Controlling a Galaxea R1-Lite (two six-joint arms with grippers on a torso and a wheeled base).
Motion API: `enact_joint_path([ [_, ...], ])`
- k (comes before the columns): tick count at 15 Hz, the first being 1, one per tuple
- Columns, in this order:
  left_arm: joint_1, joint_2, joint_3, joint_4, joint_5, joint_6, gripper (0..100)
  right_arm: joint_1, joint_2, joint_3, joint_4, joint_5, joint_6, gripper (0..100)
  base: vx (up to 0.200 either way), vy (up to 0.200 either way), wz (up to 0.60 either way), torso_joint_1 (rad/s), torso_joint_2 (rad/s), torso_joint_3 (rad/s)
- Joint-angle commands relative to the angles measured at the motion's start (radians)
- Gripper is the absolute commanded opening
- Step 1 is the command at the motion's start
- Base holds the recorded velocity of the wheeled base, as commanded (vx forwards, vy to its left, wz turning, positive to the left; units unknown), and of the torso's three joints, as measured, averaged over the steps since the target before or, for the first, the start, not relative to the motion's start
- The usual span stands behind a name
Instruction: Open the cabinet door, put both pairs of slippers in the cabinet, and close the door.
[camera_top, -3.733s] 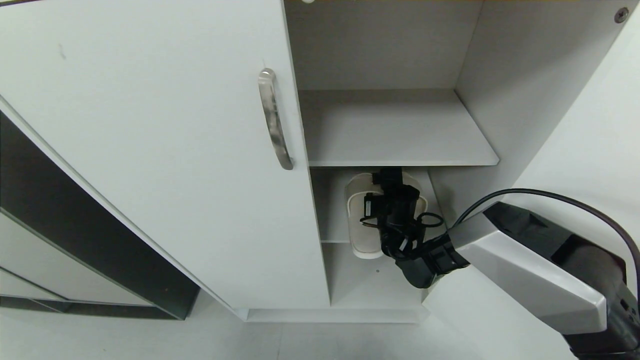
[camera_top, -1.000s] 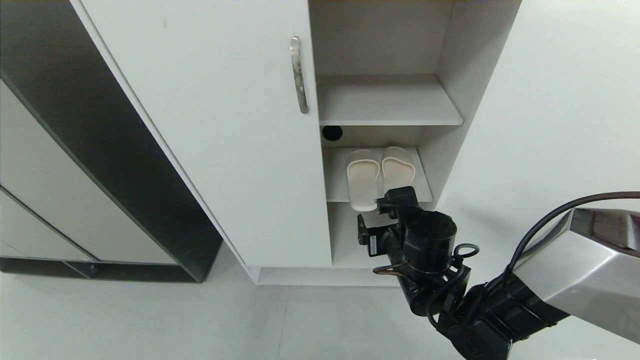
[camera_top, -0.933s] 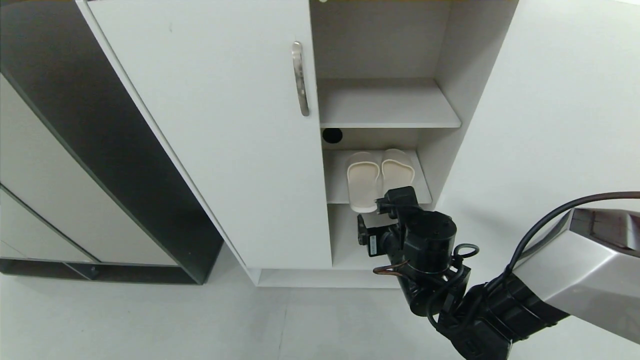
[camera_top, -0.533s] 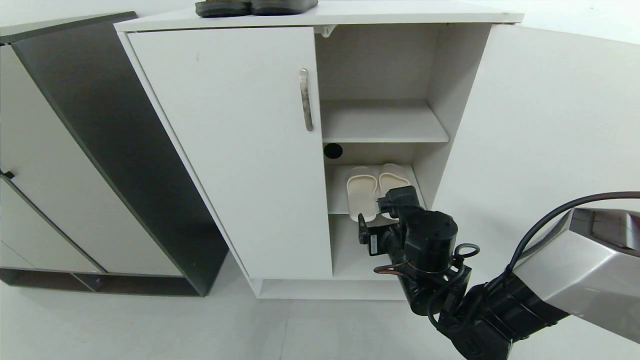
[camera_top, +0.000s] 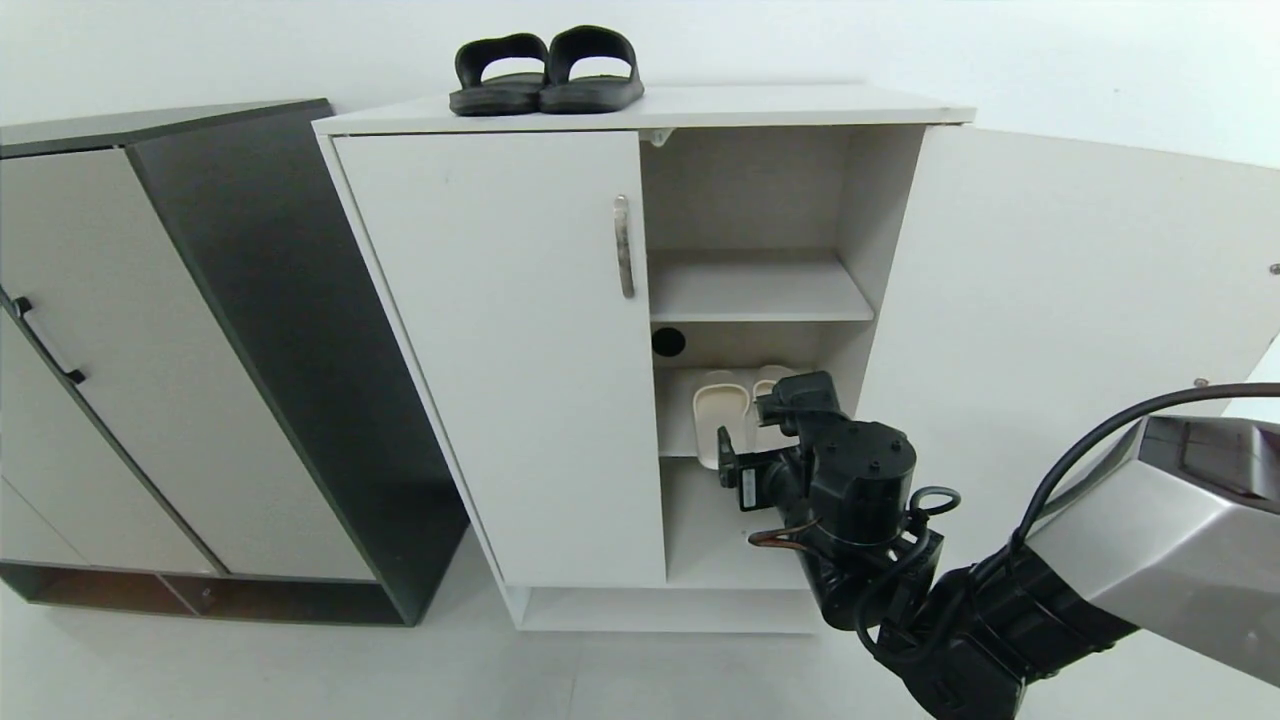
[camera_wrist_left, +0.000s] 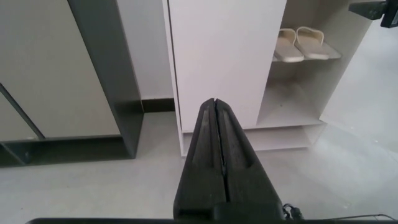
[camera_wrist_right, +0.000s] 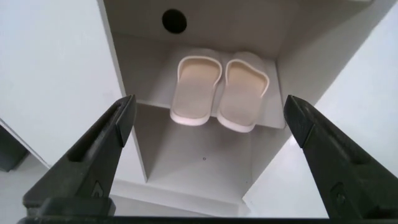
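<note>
The right gripper (camera_wrist_right: 209, 106) has backed out of the white two-door cabinet (camera_top: 800, 102), jaws spread wide and empty. It leaves the pair of cream foam slippers (camera_wrist_right: 198, 87) just ahead of it on the middle shelf (camera_wrist_right: 146, 74), so that pair looks delivered. The camera has lifted, and the pair of black rubber slippers (camera_top: 545, 70) now shows on the cabinet top, well above the gripper, not yet fetched. The left gripper (camera_wrist_left: 214, 112) is pinched shut on nothing. Two pairs, four slippers; one open door (camera_top: 1050, 300), one closed door (camera_top: 500, 350).

Cabinet (camera_top: 800, 102): one slipper pair (camera_top: 545, 72) on its top, left of centre; second pair (camera_wrist_right: 199, 87) inside, on the lower shelf (camera_wrist_right: 155, 68), at its front edge.
</note>
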Motion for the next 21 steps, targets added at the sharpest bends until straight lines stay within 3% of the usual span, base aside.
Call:
enact_joint_path([
  [1,0.0,0.002,0.0,0.0,0.0,0.001,0,-0.001,0.004,0.002,0.001,-0.002,-0.001,100,0.0,0.0,0.0,-0.002,0.01,0.212],
  [4,0.0,0.002,0.0,-0.001,-0.003,0.023,0,-0.012,0.001,0.034,0.001,0.009,-0.002,100,0.0,0.0,0.0,0.0,0.0,0.091],
  [10,0.0,0.002,0.0,0.0,-0.003,0.017,0,-0.018,0.004,0.034,0.0,0.011,-0.001,100,0.0,0.0,0.0,0.0,0.0,0.0],
  [21,0.0,0.002,0.0,0.0,-0.003,0.015,0,-0.018,0.007,0.034,0.0,0.009,-0.001,100,0.0,0.2,0.0,0.002,0.0,0.003],
])
